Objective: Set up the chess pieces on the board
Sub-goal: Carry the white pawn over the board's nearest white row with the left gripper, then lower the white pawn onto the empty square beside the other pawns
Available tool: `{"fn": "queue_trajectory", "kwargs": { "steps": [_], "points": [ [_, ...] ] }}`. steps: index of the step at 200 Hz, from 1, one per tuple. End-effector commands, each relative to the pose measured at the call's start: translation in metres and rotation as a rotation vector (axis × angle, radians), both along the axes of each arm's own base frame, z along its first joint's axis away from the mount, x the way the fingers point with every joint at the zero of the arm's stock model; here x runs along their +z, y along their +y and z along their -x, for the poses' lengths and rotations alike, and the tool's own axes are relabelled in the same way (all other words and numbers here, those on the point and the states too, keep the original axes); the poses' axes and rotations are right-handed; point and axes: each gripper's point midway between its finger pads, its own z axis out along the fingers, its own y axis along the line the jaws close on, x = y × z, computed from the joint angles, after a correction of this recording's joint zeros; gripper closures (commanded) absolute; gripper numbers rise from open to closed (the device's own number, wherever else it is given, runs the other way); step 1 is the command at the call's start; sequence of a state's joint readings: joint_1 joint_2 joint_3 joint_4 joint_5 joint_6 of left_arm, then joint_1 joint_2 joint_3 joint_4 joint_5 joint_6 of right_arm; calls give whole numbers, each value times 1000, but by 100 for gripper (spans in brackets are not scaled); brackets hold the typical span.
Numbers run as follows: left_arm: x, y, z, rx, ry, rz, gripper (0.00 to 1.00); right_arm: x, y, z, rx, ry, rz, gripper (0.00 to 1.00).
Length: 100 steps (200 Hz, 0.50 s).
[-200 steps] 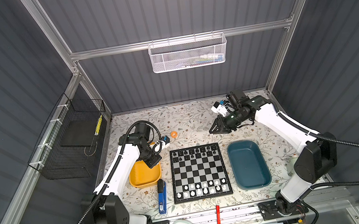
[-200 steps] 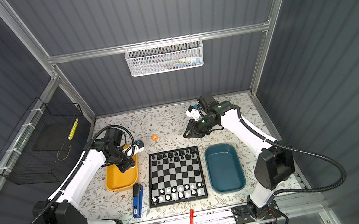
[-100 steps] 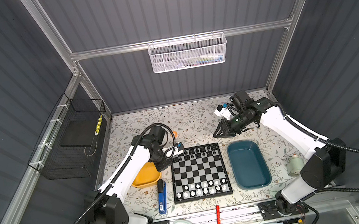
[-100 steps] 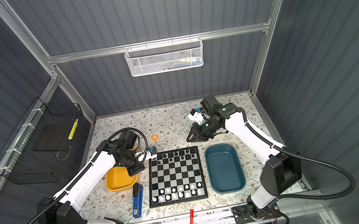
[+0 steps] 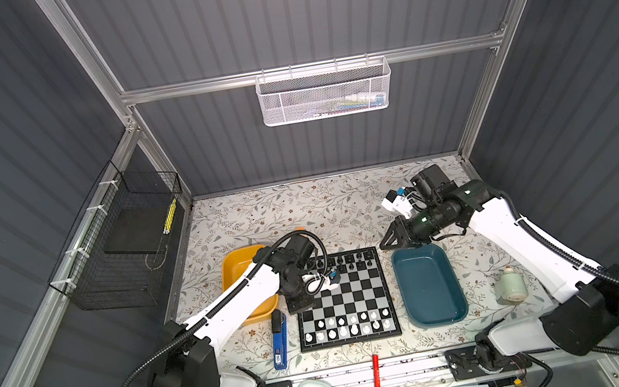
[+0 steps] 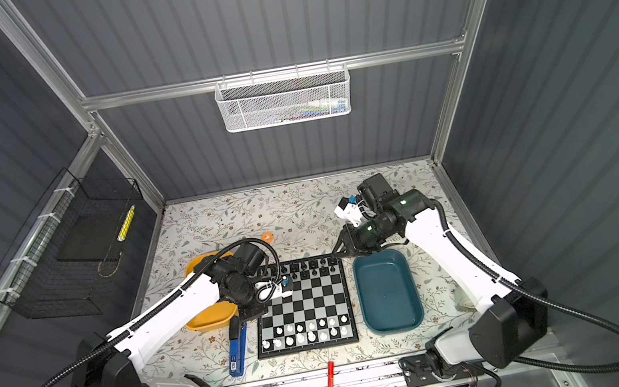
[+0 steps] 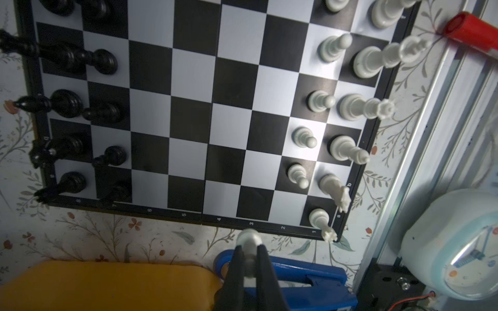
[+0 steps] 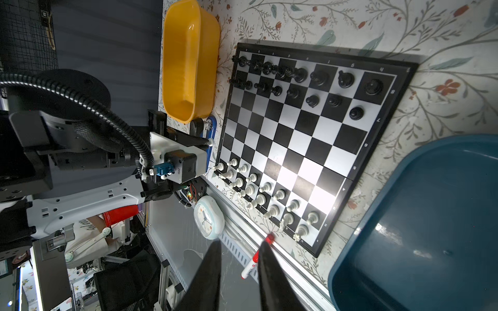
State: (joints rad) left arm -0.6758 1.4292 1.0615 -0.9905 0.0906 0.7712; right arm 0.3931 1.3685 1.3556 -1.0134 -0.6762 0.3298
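- Left fingers (image 7: 235, 269) clamped on a white pawn (image 7: 248, 238), hovering just off the left side of the board (image 5: 343, 296), above the tabletop between the board and the yellow tray (image 8: 188, 53).
- Right fingers (image 8: 213, 269) slightly apart, nothing between them, above the far end of the teal tray (image 5: 428, 289).
- Board sits mid-tabletop, close to the front edge.
- Black pieces (image 8: 319, 76) fill two rows on the far side. Looks complete, but the crowded left end is hard to count.
- White pieces (image 7: 347, 148) line the near side: back row full, pawn row short by one.
- Bare pawn square (image 7: 286, 211) lies beside the corner rook (image 7: 319, 218), at the board's near-left corner.
- Both trays look empty.
- Judgement: nearly done; the held pawn is likely the last piece, and only its placement on that square is left.
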Motion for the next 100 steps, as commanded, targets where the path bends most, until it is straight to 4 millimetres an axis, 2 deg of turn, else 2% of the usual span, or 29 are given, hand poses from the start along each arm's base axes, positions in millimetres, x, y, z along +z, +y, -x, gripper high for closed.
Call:
{"fn": "queue_trajectory", "kwargs": {
  "steps": [1,52,100],
  "points": [
    [-6,-4,7,11,26,18,100,-3,-6,7,-16,11,18,73],
    [-22,4,22,11,45,2,99,-3,-9,10,-41,17,16,73],
    [-29,8,32,6,54,1,99,-2,-8,8,-45,17,14,73]
  ]
}}
